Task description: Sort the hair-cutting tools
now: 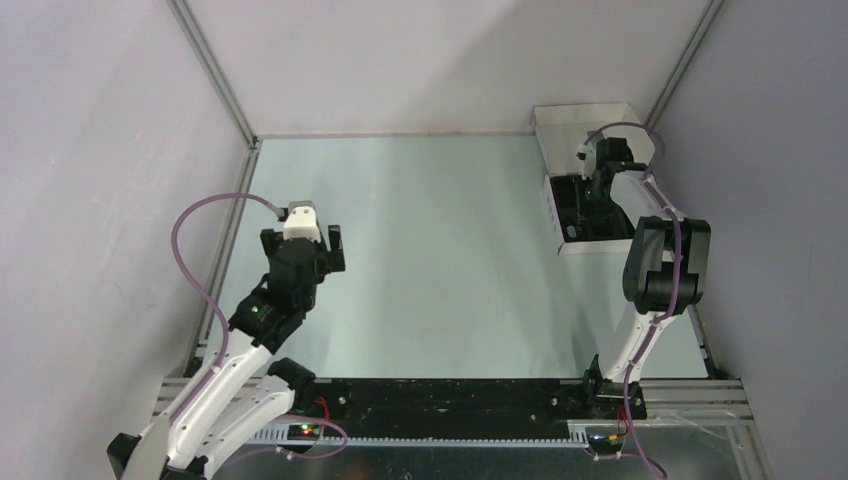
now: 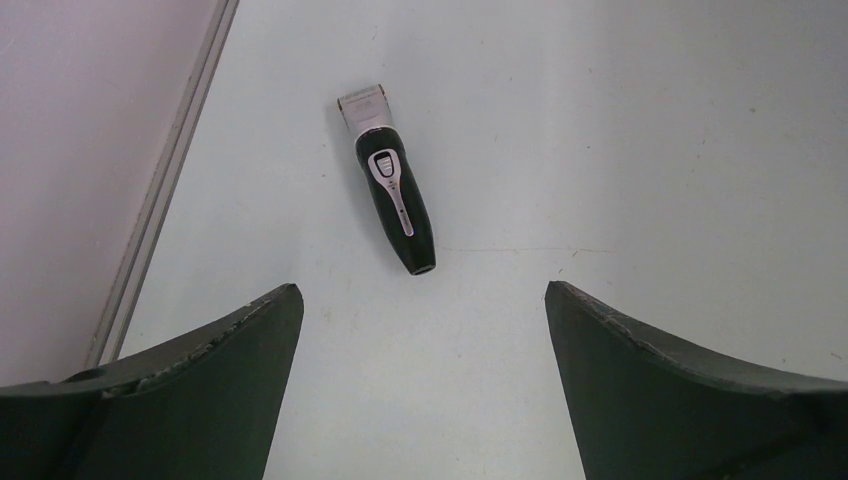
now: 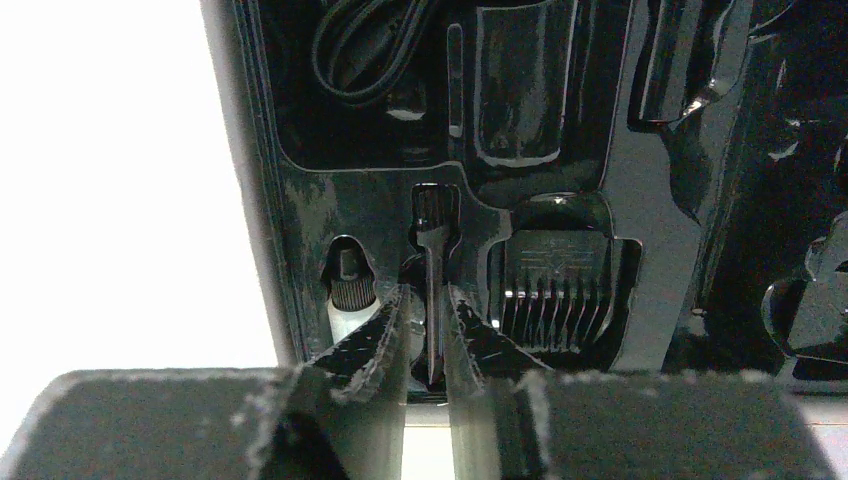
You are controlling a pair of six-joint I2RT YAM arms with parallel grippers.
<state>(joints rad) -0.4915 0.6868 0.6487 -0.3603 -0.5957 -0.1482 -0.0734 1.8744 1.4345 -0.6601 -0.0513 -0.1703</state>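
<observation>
The hair clipper [image 2: 392,193] lies near the surface's [image 2: 650,150] left edge, long axis and blade toward the far-left corner, before the wide left claw [image 2: 422,290]; the right claw [image 3: 428,293] opens around the thin stick brush [image 3: 430,215].

black and silver-grey clipper [image 2: 392,185], pale grey table [image 2: 650,150], glossy black tray [image 3: 660,230], thin black brush [image 3: 432,290]

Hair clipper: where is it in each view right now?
Top external: not visible; perhaps hidden beneath the left gripper.
Left wrist: hair clipper upper centre, lying on the table, blade end away.
Right wrist: not in it.
Shared landmark: left edge rail, at far left in the left wrist view.
</observation>
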